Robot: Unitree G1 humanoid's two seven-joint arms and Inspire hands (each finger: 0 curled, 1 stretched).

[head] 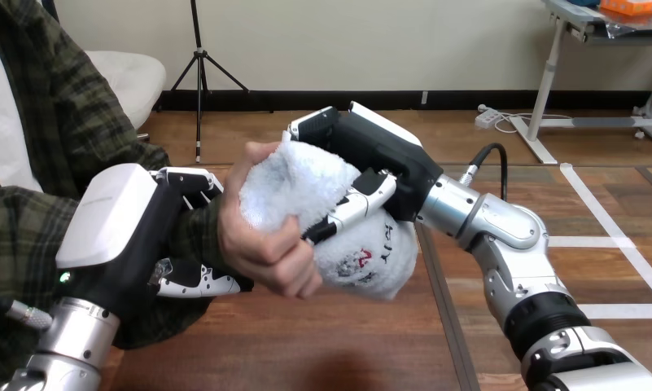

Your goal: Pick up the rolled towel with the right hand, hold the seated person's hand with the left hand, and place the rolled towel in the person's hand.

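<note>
White terry marks the rolled towel (306, 183), seen at the centre of the frame above the table (306, 350). It is clasped from the upper right by the right hand (379, 155), whose fingers are curled across it, and gripped from the lower left by the person's hand (261, 244). The wrist (207, 232) is enclosed by the left hand (135, 236), fingers above and thumb below.

The brown wooden table (306, 350) lies open near; a white rolled terry towel (306, 183) blocks the middle, a green plaid sleeve (29, 236) the left
</note>
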